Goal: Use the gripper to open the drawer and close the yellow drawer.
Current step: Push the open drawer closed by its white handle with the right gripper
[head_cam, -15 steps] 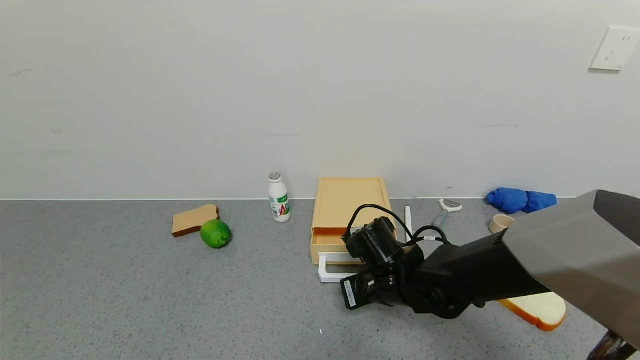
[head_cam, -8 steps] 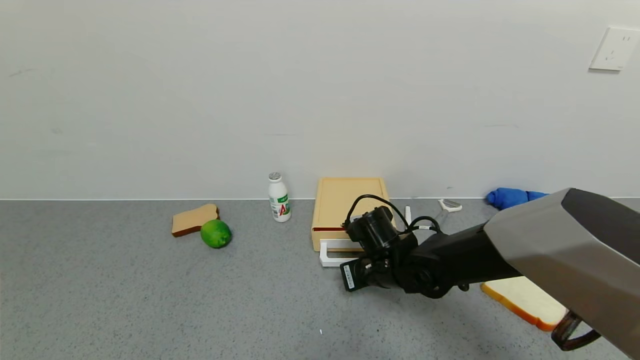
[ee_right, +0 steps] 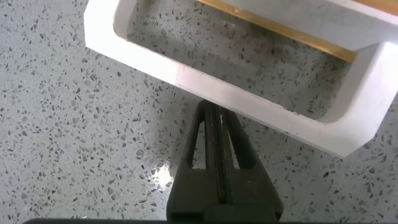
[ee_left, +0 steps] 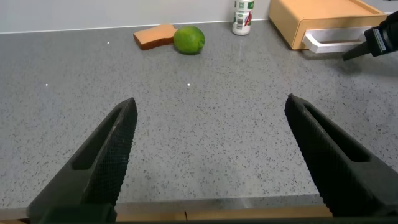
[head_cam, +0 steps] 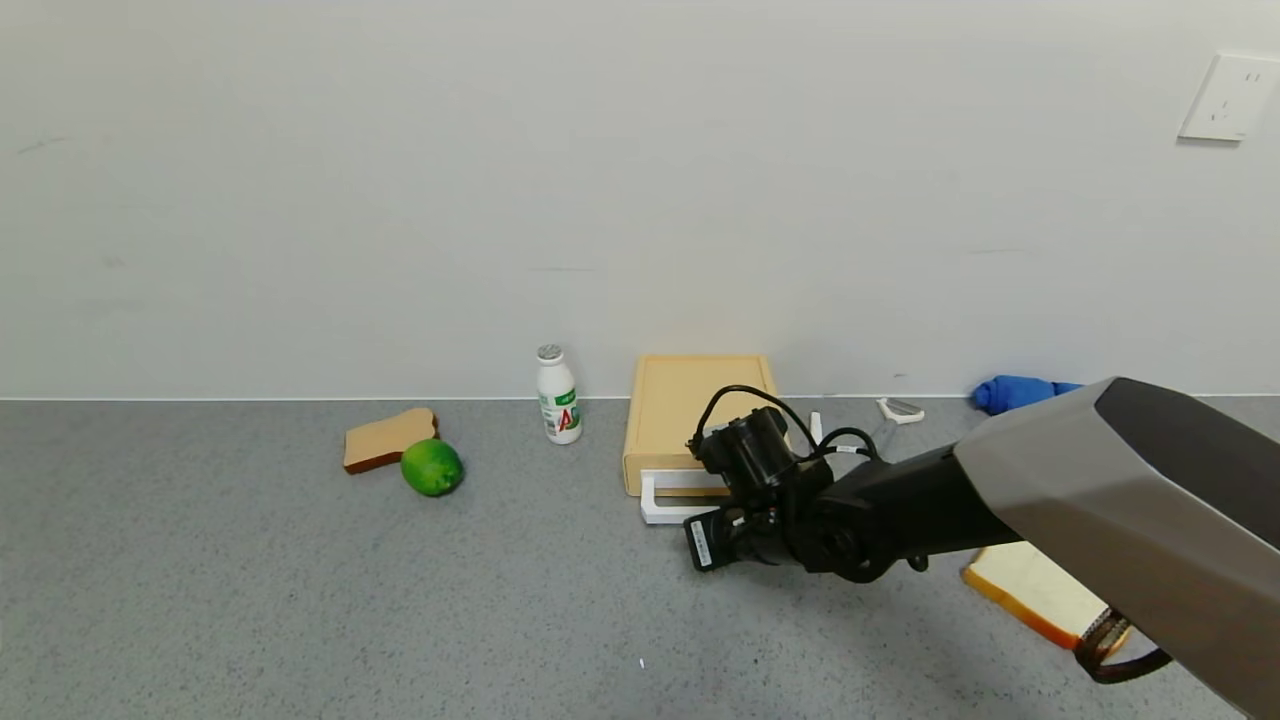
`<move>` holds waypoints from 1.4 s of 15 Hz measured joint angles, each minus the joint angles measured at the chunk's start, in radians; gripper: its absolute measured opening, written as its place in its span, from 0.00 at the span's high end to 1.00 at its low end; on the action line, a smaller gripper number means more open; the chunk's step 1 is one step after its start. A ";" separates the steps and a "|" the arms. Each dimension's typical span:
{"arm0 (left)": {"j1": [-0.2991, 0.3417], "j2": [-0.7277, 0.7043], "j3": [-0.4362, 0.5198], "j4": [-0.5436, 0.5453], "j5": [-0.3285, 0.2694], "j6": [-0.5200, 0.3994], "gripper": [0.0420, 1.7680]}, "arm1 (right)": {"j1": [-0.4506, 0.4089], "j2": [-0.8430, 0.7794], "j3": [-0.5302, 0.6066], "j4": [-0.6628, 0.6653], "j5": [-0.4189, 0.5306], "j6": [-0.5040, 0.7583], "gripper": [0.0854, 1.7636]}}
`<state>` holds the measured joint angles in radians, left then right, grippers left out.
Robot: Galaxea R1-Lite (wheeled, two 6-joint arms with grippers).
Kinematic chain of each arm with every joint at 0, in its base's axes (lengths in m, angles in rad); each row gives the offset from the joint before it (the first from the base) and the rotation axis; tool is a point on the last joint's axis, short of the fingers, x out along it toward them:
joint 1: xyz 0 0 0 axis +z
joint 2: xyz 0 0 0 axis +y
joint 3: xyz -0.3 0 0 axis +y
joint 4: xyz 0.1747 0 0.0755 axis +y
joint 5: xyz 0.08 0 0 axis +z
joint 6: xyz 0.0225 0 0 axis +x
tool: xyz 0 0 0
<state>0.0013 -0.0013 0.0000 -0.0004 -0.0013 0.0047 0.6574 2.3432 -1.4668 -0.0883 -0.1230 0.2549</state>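
Right gripper (ee_right: 214,118) pressed together, tips against the front bar of the white loop handle (ee_right: 249,102). Yellow drawer (head_cam: 690,425) pushed into its box by the wall (beside a small bottle (head_cam: 558,394)) on the grey worktop (head_cam: 300,600). Left gripper (ee_left: 208,155) spread apart, well above bare worktop.

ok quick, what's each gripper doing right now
Left gripper: open, holding nothing, above bare counter.
Right gripper: shut, empty, tips against the drawer's white handle.
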 joint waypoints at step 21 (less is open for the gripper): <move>0.000 0.000 0.000 0.000 0.000 0.000 0.03 | -0.021 -0.557 0.465 -0.048 0.026 -0.004 0.61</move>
<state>0.0013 -0.0013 0.0000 -0.0004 -0.0017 0.0047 0.6364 1.7862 -1.0021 -0.1362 -0.0974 0.2511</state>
